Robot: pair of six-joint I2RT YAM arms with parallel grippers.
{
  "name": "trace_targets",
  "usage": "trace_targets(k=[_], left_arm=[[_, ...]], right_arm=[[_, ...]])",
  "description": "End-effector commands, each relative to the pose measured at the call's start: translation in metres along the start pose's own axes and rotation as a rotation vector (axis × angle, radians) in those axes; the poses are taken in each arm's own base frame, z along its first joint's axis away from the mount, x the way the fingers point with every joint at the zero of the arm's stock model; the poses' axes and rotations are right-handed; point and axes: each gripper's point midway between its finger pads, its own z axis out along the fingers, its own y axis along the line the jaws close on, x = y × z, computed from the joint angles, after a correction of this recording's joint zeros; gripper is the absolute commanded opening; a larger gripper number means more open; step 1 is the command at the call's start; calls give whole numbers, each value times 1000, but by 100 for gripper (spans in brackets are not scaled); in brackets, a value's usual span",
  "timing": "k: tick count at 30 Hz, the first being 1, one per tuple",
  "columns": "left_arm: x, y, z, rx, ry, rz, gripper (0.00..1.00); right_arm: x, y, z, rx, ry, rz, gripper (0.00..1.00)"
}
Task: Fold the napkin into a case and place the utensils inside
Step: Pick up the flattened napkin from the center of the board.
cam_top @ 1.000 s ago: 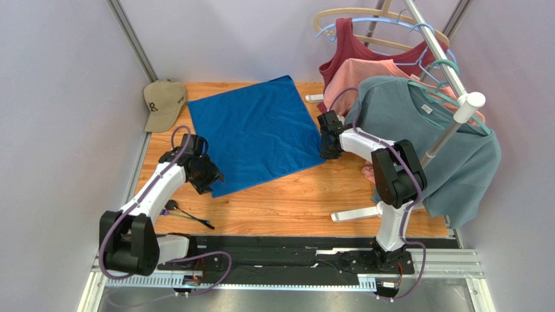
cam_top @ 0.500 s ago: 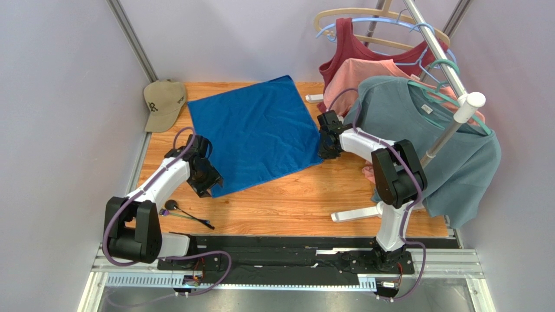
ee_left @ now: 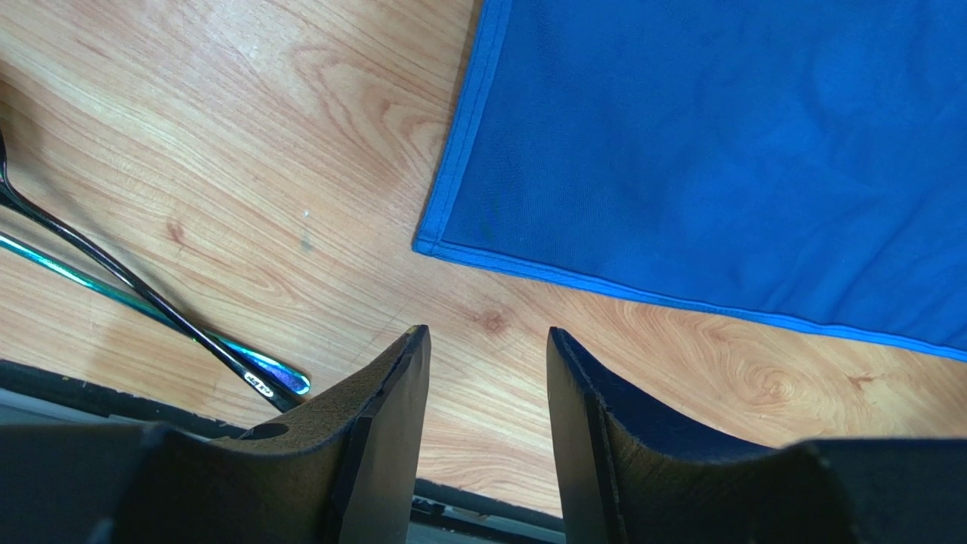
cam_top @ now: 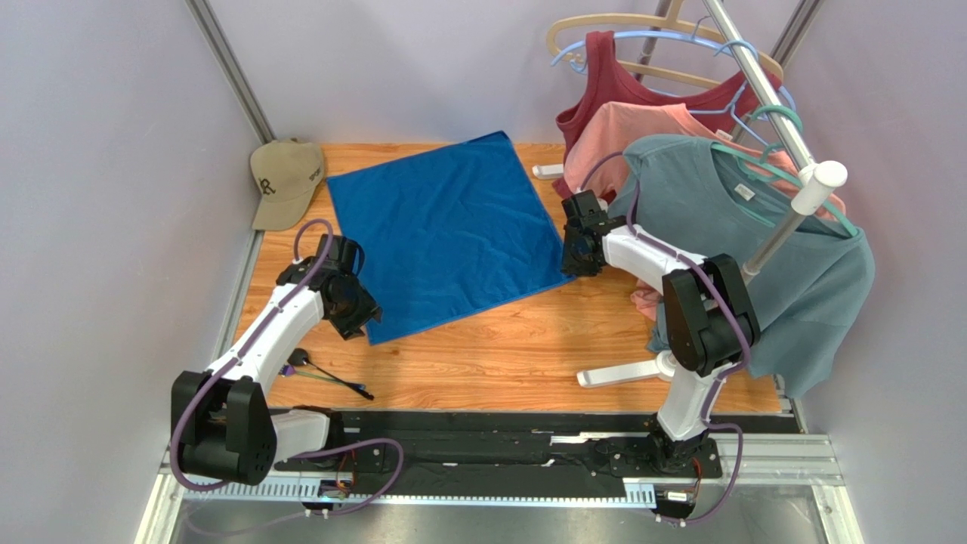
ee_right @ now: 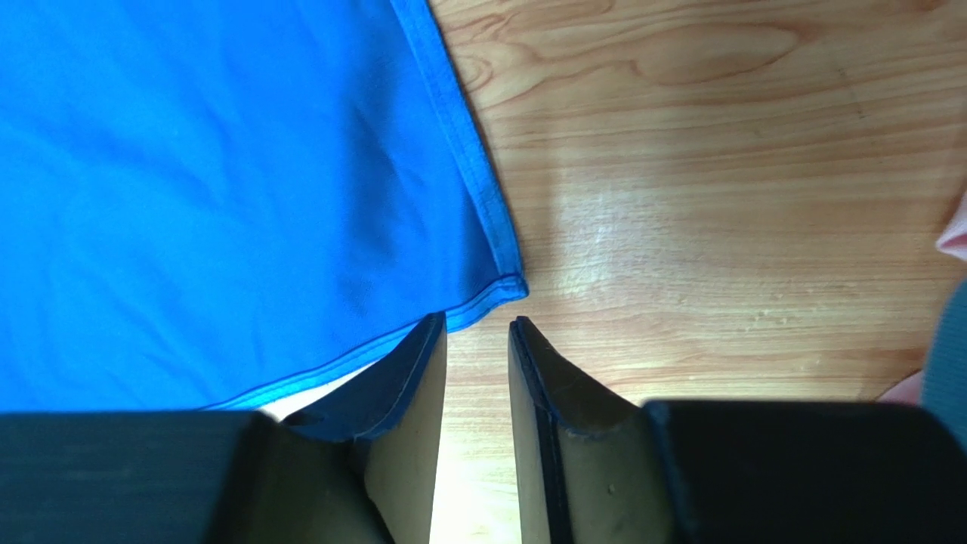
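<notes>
- Left end effector: fingers apart with nothing between them, poised just short of the napkin's near corner, at 7 o'clock of the cloth in the top view.
- Right end effector: fingers narrowly apart and gripping nothing, at the cloth's 4 o'clock corner. One fingertip seems to overlap the hem.
- To fold well, I judge each should pinch only the hem at its corner. Both should then lift together and travel evenly so the edges line up.
- No case exists yet: the napkin lies flat and unfolded on the counter, holding nothing.
- The utensils lie on bare wood at 7 o'clock of the napkin, apart from it.
</notes>
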Motion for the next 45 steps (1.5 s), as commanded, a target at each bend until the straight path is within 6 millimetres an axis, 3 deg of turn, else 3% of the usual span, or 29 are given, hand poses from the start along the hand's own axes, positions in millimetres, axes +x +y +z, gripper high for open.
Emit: trace_targets(k=[1, 7, 12, 17, 18, 19, 24, 28, 31, 35, 45], left_arm=[[-1, -3, -4, 24, -8, 19, 51], [1, -3, -4, 34, -3, 15, 52], [3, -4, -7, 59, -16, -3, 64], [4, -2, -6, 61, -19, -18, 77], [6, -2, -4, 58, -8, -18, 77], [9, -3, -1, 52, 14, -15, 77], [14, -5, 10, 45, 60, -7, 69], [23, -6, 19, 15, 115, -10, 53], [28, -5, 21, -14, 117, -22, 52], [20, 13, 23, -112, 48, -49, 51], [5, 12, 38, -174, 3, -61, 48]], right_arm=[[-16, -8, 1, 21, -38, 10, 30], [-10, -4, 17, 8, 7, 6, 35], [3, -8, 33, 34, 49, -4, 35], [16, -18, 45, 96, 77, -33, 21], [16, -18, 46, 91, 78, -34, 15], [15, -16, 45, 84, 73, -33, 3], [-3, -6, 23, 42, 6, -24, 0], [-20, 3, 1, 2, -37, -10, 0], [-26, 9, -8, -32, -55, -3, 0], [-22, 14, -7, -60, -38, -3, 0], [-10, 14, -3, -73, -22, -14, 0]])
